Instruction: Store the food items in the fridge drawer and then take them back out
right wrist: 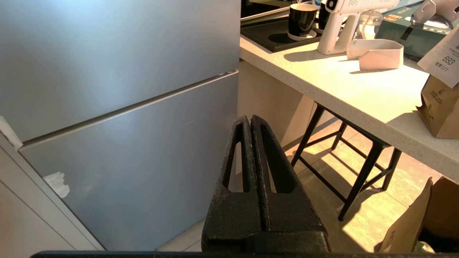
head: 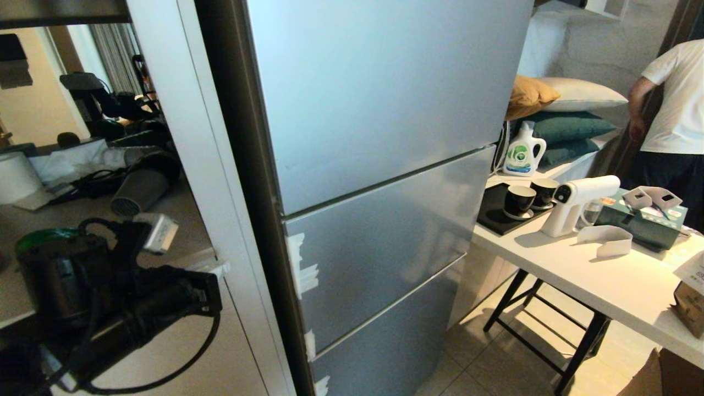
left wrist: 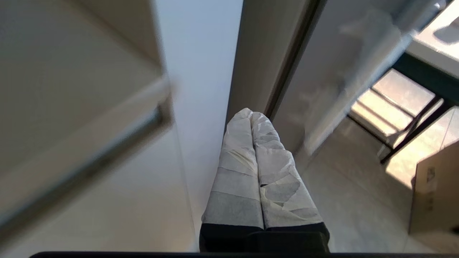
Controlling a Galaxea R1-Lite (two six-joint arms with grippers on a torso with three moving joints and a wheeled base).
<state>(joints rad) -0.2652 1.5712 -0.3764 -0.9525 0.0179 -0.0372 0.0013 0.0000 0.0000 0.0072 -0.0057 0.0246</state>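
You'll find no pepper, potato or drawer in any view, because the fridge (head: 379, 181) is closed: three flat silver-grey door panels stacked one above another, split by two thin seams, with scraps of white tape (head: 301, 269) stuck along their left edge. Start at the left of the head view, where your left arm (head: 110, 297) fills the lower corner as a dark bulk of joints with a looping black cable, in front of a cluttered counter (head: 181, 214) and next to a white cabinet panel (head: 198, 137). The left gripper (left wrist: 251, 114) shows in its own wrist view: its two fingers (left wrist: 236, 172), wrapped in white tape, are pressed together with nothing between them, their tips aimed at the dark gap between the panel and the fridge's side. Your right arm does not appear in the head view. In the right wrist view, the right gripper (right wrist: 250, 120) has its black fingers (right wrist: 276, 172) closed flat against each other, empty, pointing at the fridge's right edge. Right of the fridge stands a white table (head: 599, 275) on black legs, carrying two black cups (head: 520, 199) and a white spray gun (head: 572, 203). At the far right a person (head: 671, 104) in a white shirt stands partly out of view.
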